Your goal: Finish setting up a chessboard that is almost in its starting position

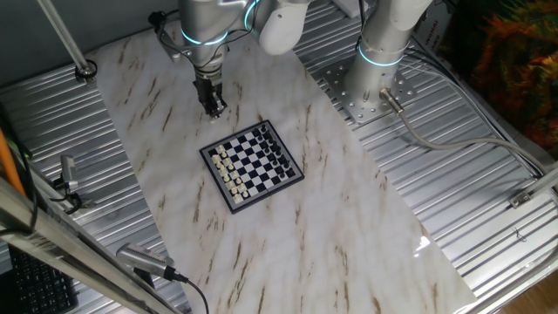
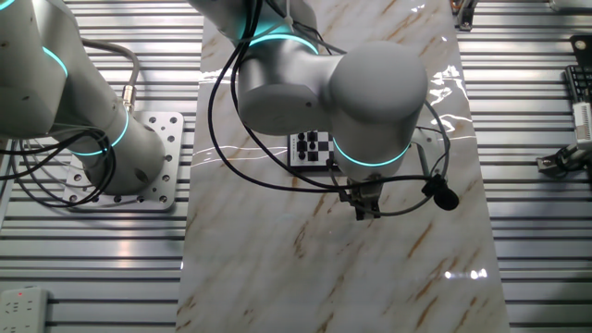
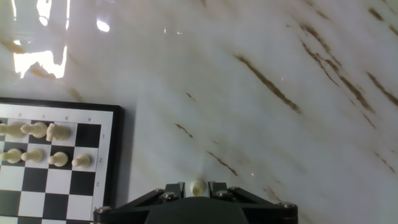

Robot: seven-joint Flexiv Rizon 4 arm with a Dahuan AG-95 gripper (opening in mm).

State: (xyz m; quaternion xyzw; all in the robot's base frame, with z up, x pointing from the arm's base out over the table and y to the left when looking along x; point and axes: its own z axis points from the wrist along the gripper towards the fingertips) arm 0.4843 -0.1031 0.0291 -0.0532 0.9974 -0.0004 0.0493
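Observation:
The chessboard [image 1: 255, 164] lies on the marble table, with cream pieces [image 1: 228, 171] along its left edge and black pieces [image 1: 277, 150] along its right edge. My gripper [image 1: 214, 108] is down at the tabletop just beyond the board's far corner. In the hand view its fingertips [image 3: 176, 189] closely flank a small cream chess piece [image 3: 198, 186], which stands off the board. The board's corner [image 3: 115, 155] with two rows of cream pieces [image 3: 50, 158] shows at the left. In the other fixed view the arm hides most of the board [image 2: 298, 150], and the gripper [image 2: 367, 209] points down.
The arm's base [image 1: 379, 83] is bolted to the ribbed metal bench at the right of the marble sheet [image 1: 349, 227]. Camera mounts [image 1: 144, 262] stand at the bench's front left. A cable [image 2: 444, 196] hangs by the wrist.

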